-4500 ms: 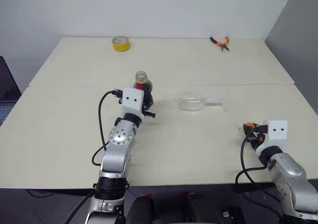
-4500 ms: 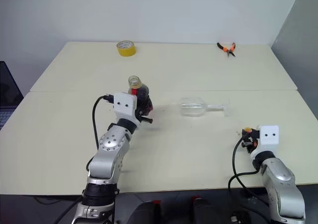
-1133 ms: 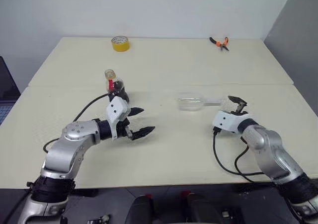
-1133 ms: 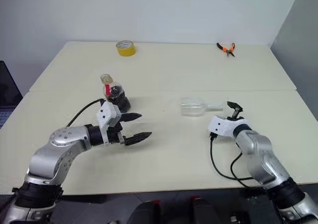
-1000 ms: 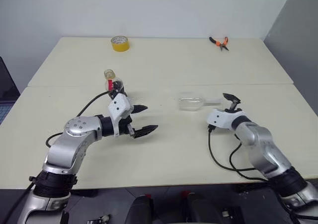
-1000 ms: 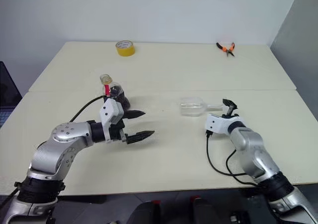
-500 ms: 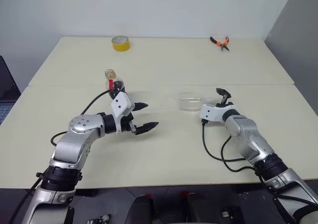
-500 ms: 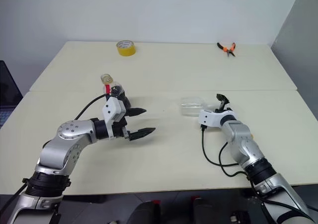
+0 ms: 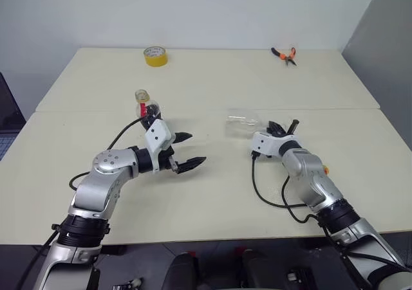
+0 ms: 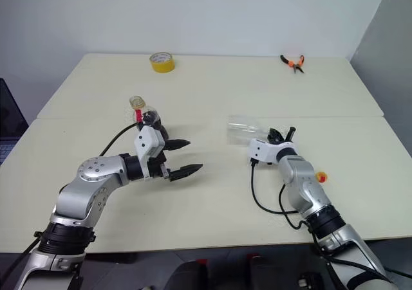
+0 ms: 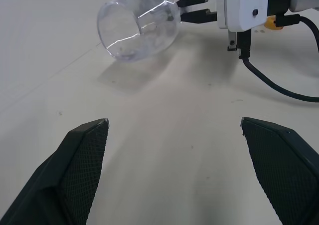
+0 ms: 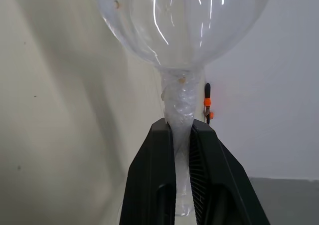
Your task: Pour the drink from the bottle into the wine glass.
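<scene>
The bottle point(image 9: 147, 108) stands upright at the centre left of the table, with dark drink in it and a red band at its neck. My left gripper point(image 9: 192, 149) is open just to its right and a little nearer me, touching nothing. Its fingers point(image 11: 85, 150) point towards the wine glass point(image 9: 242, 124). The glass is on its side, its bowl point(image 11: 139, 29) pointing left and tilted up off the table. My right gripper point(image 10: 278, 134) is shut on the thin stem point(image 12: 180, 101), its fingers point(image 12: 159, 180) pinching it from both sides.
A yellow tape roll point(image 9: 156, 56) sits at the far left edge of the table and orange-handled pliers point(image 9: 284, 54) at the far right. A seam point(image 9: 335, 109) crosses the table behind the glass. A dark object point(image 9: 5, 107) is at the left margin.
My right gripper has moved left along the glass and shut on its stem. The bowl has shifted left and lifted off the table. The left gripper has moved and opened.
</scene>
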